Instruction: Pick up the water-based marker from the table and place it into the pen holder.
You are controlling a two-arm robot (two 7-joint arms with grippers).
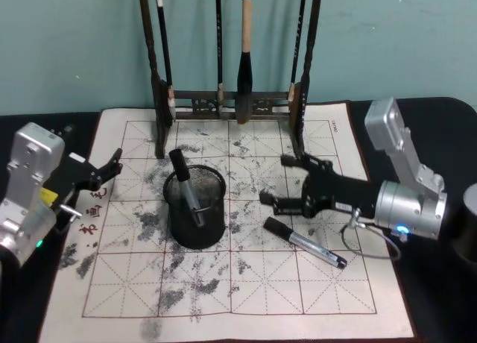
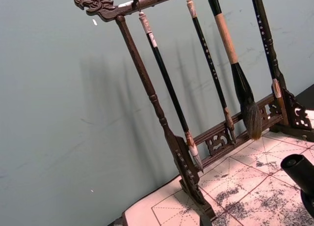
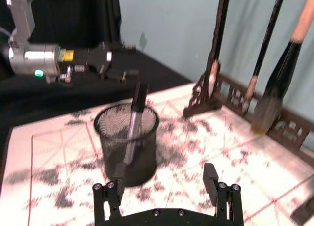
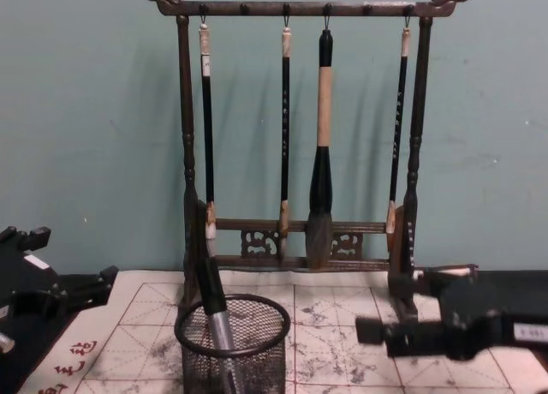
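Observation:
A water-based marker (image 1: pixel 304 242) with a black cap and silver body lies flat on the white mat of the table (image 1: pixel 428 112), right of the pen holder (image 1: pixel 195 209). The black mesh holder (image 3: pixel 126 137) (image 4: pixel 233 343) has a second marker (image 1: pixel 185 185) (image 3: pixel 132 125) (image 4: pixel 214 308) leaning inside it, cap up; that cap (image 2: pixel 299 169) also shows in the left wrist view. My right gripper (image 1: pixel 274 180) (image 3: pixel 162 186) (image 4: pixel 390 304) hovers open just above and behind the lying marker, holding nothing. My left gripper (image 1: pixel 110 175) (image 4: pixel 64 265) stands open and empty at the mat's left edge.
A tall dark wooden brush rack (image 1: pixel 231 101) (image 4: pixel 300 137) (image 2: pixel 162 113) with several hanging brushes stands at the back of the mat, against the teal wall. A dark round object (image 1: pixel 469 216) sits at the far right table edge. The mat's front half is smudged with grey ink.

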